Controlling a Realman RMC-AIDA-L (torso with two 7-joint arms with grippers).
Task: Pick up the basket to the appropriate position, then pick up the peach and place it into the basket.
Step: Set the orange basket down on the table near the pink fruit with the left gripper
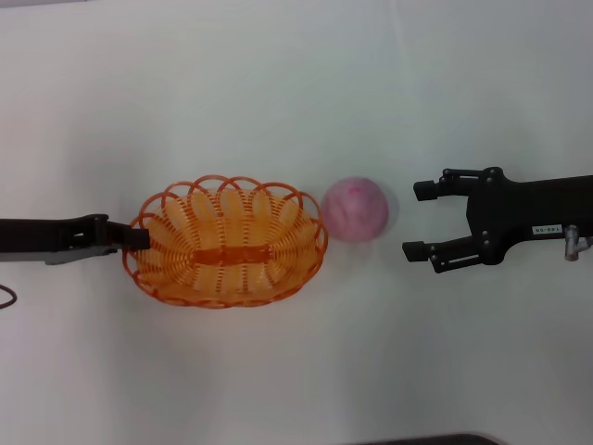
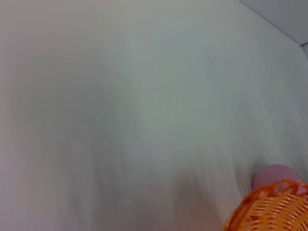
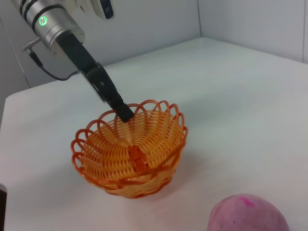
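Observation:
The orange wire basket (image 1: pixel 227 243) sits left of the middle of the white table, and it also shows in the right wrist view (image 3: pixel 132 149) and the left wrist view (image 2: pixel 274 211). My left gripper (image 1: pixel 137 239) is shut on its left rim, as the right wrist view (image 3: pixel 124 113) shows. The pink peach (image 1: pixel 354 209) lies just beyond the basket's right end, close to the rim; it also shows in the right wrist view (image 3: pixel 248 214) and the left wrist view (image 2: pixel 272 174). My right gripper (image 1: pixel 417 221) is open and empty, a short way right of the peach and facing it.
The white table (image 1: pixel 278 93) spreads all around. A dark edge (image 1: pixel 435 439) shows at the near side. In the right wrist view, walls (image 3: pixel 250 24) rise behind the table's far edge.

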